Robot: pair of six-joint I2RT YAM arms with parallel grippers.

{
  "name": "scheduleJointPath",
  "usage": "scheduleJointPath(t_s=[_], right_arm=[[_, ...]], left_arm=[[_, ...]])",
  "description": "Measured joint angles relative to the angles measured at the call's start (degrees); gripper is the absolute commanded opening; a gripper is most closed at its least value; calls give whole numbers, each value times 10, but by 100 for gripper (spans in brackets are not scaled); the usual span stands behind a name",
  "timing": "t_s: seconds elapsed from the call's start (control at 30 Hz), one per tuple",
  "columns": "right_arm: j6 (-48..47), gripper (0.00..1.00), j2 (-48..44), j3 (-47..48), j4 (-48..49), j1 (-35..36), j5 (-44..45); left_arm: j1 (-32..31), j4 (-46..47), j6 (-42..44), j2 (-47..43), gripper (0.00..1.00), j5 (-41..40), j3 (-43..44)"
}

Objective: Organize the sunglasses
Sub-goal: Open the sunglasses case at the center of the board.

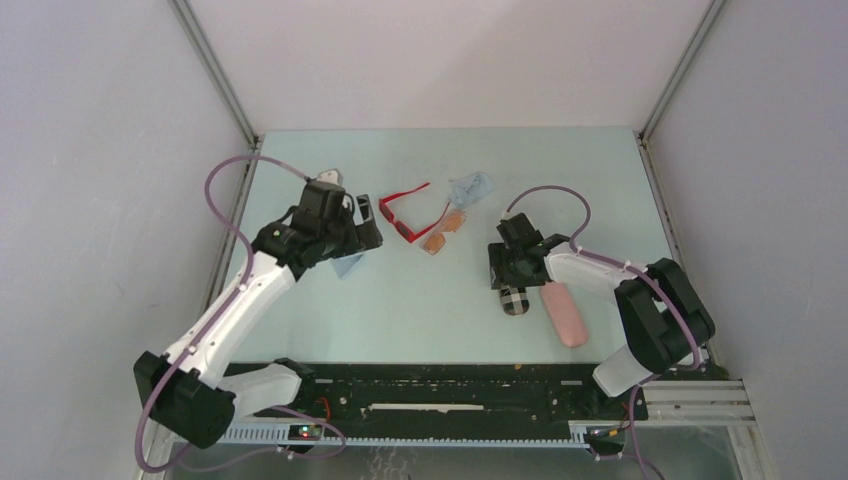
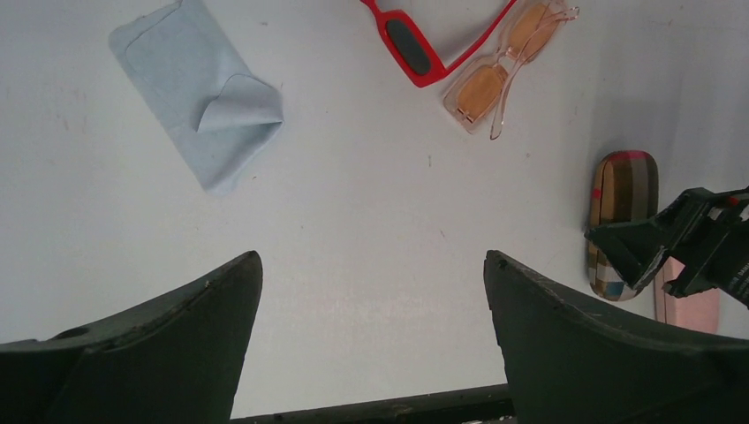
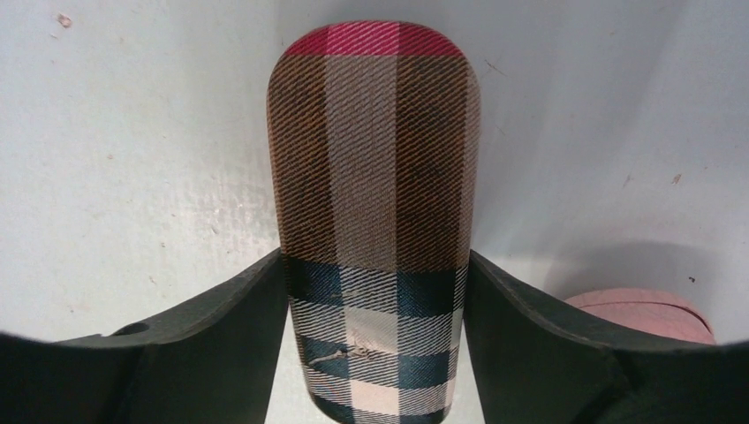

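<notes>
We see the right gripper pinching the plaid glasses case. Its two dark fingers lie flush against the case's long sides, near the end with the dark blue and white checks. The end with the pink band points away from the wrist. The case lies flat on the pale table. Just beside the plaid case, on its right, lies the pink glasses case — we cannot tell whether the two touch.

Both pairs lie beyond the plaid case, farther from the arm bases and to its left. The orange-lensed sunglasses are the nearer to the case. The red-framed sunglasses lie past them, with one red temple arm running right alongside the orange lenses.

A crumpled pale blue cloth lies beyond the orange pair, farther again from the plaid case. A second pale blue cloth, one corner folded over, lies well to the left of the plaid case, past the red pair.

The left gripper hangs above the table well left of the plaid case, its jaws spread wide with only bare table showing between them. In the top view it partly covers that second cloth.
</notes>
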Motion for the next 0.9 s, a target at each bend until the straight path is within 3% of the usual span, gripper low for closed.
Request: scheduleJointPath(t_s=[0.1, 0.33, 0.7, 0.9], right_arm=[[3, 51, 0, 0, -2, -2, -4], [16, 35, -21, 0, 9, -22, -59], [158, 31, -68, 7, 190, -42, -351], [233, 35, -68, 4, 312, -42, -485]], left_arm=[[0, -9, 11, 19, 100, 2, 15], [0, -5, 17, 50, 100, 10, 18], [0, 172, -13, 20, 100, 194, -60], [0, 305, -98, -18, 100, 268, -141]])
